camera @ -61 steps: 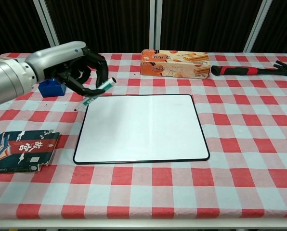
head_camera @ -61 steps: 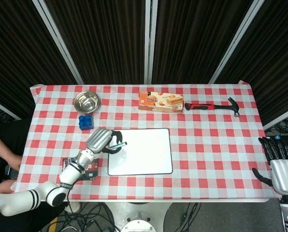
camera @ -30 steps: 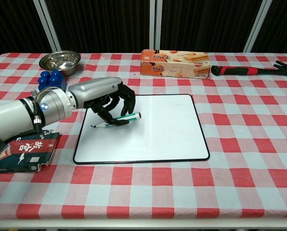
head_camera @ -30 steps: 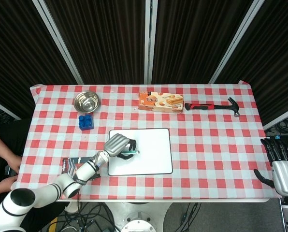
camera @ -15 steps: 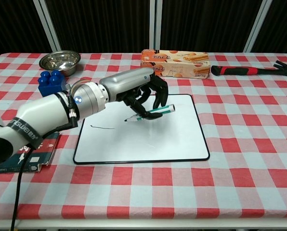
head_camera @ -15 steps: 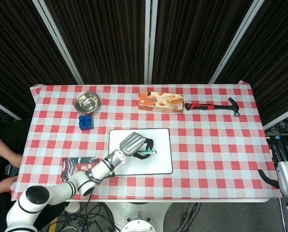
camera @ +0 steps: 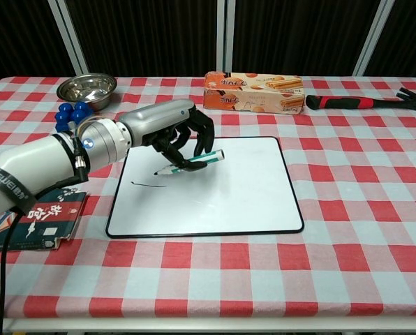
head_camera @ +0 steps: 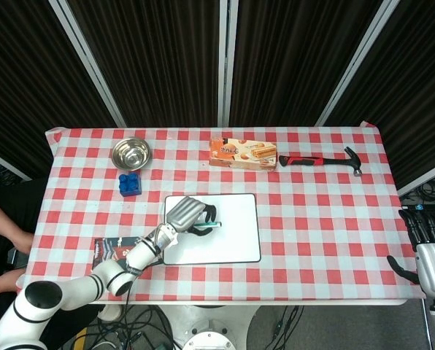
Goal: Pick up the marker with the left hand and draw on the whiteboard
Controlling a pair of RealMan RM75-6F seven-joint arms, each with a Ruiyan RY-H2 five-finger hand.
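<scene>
My left hand hovers over the left half of the whiteboard, its fingers curled around a green marker. The marker lies slanted, tip down-left, close above the board in the chest view. A short dark stroke marks the board below and left of the tip. My right hand stays off the table's right edge, fingers spread, holding nothing.
A steel bowl and blue blocks sit at the far left. A biscuit box and a red-handled hammer lie behind the board. A dark packet rests left of the board under my forearm.
My left hand carried the marker from the board's left edge onto the board, drew a short stroke, swung right, and has now come back left toward that stroke.
</scene>
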